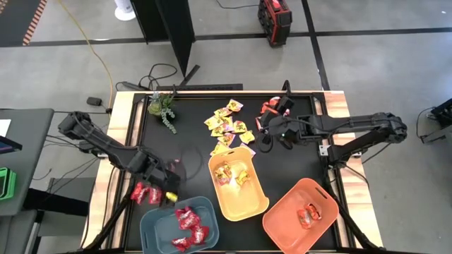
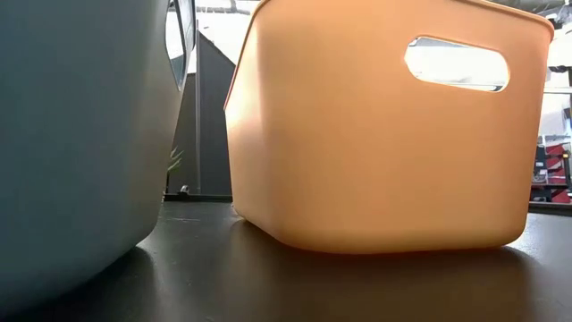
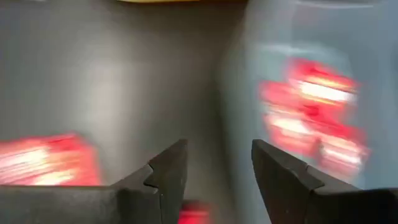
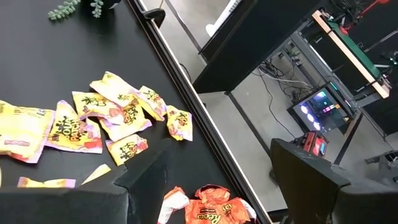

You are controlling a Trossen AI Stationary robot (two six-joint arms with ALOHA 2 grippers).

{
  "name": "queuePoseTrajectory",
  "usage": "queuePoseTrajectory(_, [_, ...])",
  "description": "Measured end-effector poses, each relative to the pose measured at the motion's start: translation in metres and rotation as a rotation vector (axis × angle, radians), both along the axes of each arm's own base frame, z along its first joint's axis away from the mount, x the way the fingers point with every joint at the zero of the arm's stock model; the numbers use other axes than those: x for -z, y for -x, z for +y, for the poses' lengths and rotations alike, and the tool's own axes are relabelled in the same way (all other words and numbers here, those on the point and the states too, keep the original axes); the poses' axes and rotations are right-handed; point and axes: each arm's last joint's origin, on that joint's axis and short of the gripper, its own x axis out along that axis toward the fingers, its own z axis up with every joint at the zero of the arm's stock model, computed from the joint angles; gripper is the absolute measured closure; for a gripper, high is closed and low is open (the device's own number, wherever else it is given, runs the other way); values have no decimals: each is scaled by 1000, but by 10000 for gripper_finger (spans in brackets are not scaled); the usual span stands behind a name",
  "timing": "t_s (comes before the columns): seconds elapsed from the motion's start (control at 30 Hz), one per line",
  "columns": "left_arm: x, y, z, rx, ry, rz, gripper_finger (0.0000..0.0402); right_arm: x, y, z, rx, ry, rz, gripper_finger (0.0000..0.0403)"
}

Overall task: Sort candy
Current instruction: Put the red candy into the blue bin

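High cam looks straight down on the whole table [image 1: 141, 120], low cam sits at tabletop level jammed against the bins [image 2: 384, 134], and both wrist cams peer close past their own fingers at candy [image 4: 118, 112] the overhead also catches.

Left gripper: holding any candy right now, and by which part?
Nothing held. The left gripper stands open beside the blue-grey bin, nothing between its fingers; red candy lies loose on the table. The right gripper is open and empty too.

glossy candy [image 1: 229, 125], matt black table [image 1: 194, 152]
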Motion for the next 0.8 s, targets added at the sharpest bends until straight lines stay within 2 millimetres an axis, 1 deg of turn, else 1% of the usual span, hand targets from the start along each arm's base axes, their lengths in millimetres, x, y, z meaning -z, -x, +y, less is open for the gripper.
queuePoseTrajectory(0.07, [1,5,13,-112,-125,24,234,0,0,-2,6,4,0,112])
queuePoseTrajectory(0.13, [6,3,24,-180,-167,43,236,-1,0,-4,13,4,-3,112])
queuePoseTrajectory(0.27, [31,-3,43,-223,-163,65,237,-1,0,-7,23,4,-6,112])
queuePoseTrajectory(0.4, [54,1,64,-259,-188,150,225,-1,0,-9,33,4,-5,112])
queuePoseTrajectory(0.53, [66,4,80,-288,-176,200,203,-1,0,-10,37,4,-6,112])
queuePoseTrajectory(0.63, [75,4,90,-316,-149,206,186,-1,0,-12,43,4,-10,112])
queuePoseTrajectory(0.8, [93,9,98,-299,-97,226,166,-2,-1,-16,42,-10,-26,112])
